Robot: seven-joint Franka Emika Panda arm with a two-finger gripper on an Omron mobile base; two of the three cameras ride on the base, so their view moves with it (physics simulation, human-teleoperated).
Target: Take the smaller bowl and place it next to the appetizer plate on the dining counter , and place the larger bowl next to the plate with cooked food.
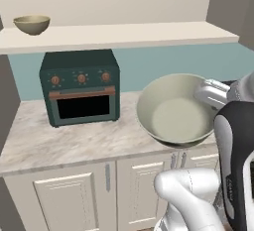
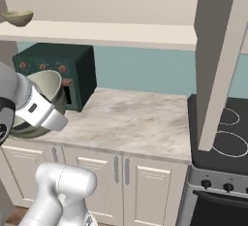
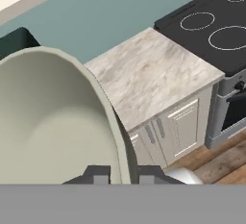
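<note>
The larger bowl [image 1: 173,116], grey-green with a pale cream inside, hangs tilted in the air above the kitchen counter's front edge. My gripper [image 1: 211,93] is shut on its rim at the right side. In the hand view the rim of the larger bowl [image 3: 48,122] runs between the two fingertips of my gripper [image 3: 120,175]. From the right base view the larger bowl [image 2: 43,87] shows behind my gripper [image 2: 48,116]. The smaller bowl [image 1: 31,24], olive-tan, stands on the far left of the high shelf [image 1: 124,34], also the smaller bowl [image 2: 18,17]. The dining counter and both plates are out of view.
A dark green toaster oven [image 1: 81,88] stands on the marbled kitchen counter [image 1: 59,141] below the shelf. To the right are a black stove top [image 2: 223,128] and a tall grey panel [image 2: 218,60]. White cabinet doors [image 2: 145,181] run below the counter.
</note>
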